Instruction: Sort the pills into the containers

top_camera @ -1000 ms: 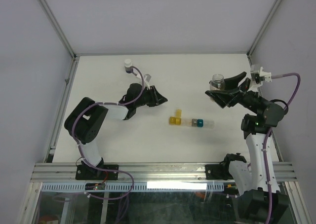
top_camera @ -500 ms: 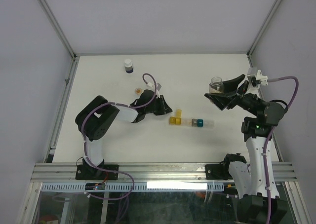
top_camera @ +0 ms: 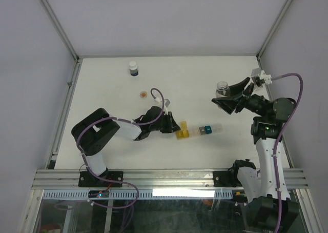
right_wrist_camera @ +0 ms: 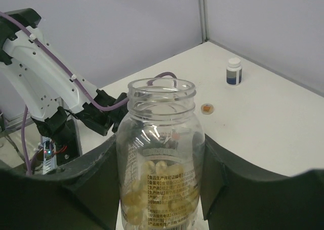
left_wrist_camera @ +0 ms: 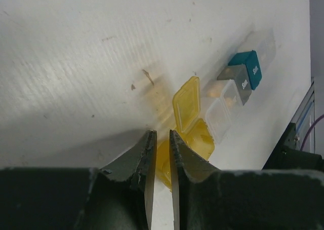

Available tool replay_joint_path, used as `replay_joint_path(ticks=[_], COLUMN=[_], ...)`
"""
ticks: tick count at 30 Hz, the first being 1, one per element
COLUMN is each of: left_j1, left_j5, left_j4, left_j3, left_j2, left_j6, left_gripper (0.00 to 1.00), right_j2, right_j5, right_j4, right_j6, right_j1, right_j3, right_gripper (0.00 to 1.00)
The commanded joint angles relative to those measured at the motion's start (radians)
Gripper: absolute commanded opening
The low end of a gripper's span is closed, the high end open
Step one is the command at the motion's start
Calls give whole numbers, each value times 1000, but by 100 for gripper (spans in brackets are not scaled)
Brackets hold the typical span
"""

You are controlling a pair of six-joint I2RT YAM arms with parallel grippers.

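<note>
1. The containers (top_camera: 197, 131) sit in a row, and the yellow box (left_wrist_camera: 195, 133) has its lid up.
2. The left gripper (left_wrist_camera: 161, 139) is just beside the row's yellow end, with its fingers almost together.
3. The right gripper (top_camera: 230, 95) is well apart from the row and squeezes a clear jar (right_wrist_camera: 160, 154) of pills (right_wrist_camera: 152, 192).

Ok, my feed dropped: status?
Left pincer nearly shut, tips at open yellow box. Right pincer holds open pill jar. Teal box lidded. White bottle far off.

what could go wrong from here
1. The left tool, fingers nearly shut, is right at the yellow box; a nudge could shove the row of boxes or flip the open lid shut.
2. The right tool holds an uncapped jar of pills; tipping it too far could spill many.
</note>
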Motion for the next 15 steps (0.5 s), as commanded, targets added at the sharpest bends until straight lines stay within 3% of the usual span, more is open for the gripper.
replay_joint_path(ticks=[1, 6, 10, 12, 15], left_j1=[-31, -36, -35, -34, -34], left_j5=[-24, -90, -122, -118, -97], left_j4=[62, 65, 58, 66, 105], left_j3=[-28, -107, -187, -213, -248], left_j2=[-92, -224, -451, -553, -702], left_j6=[-20, 12, 87, 140, 254], left_gripper=[18, 21, 26, 36, 60], right_j2=[0, 15, 48, 73, 117], right_j5=[-101, -177, -191, -182, -112], right_j4=[-51, -329, -616, -732, -917], right_j6=[-100, -371, -671, -842, -1102], right_j1=[-6, 13, 54, 91, 174], right_j3=[68, 98, 133, 148, 171], right_gripper=[0, 0, 0, 0, 0])
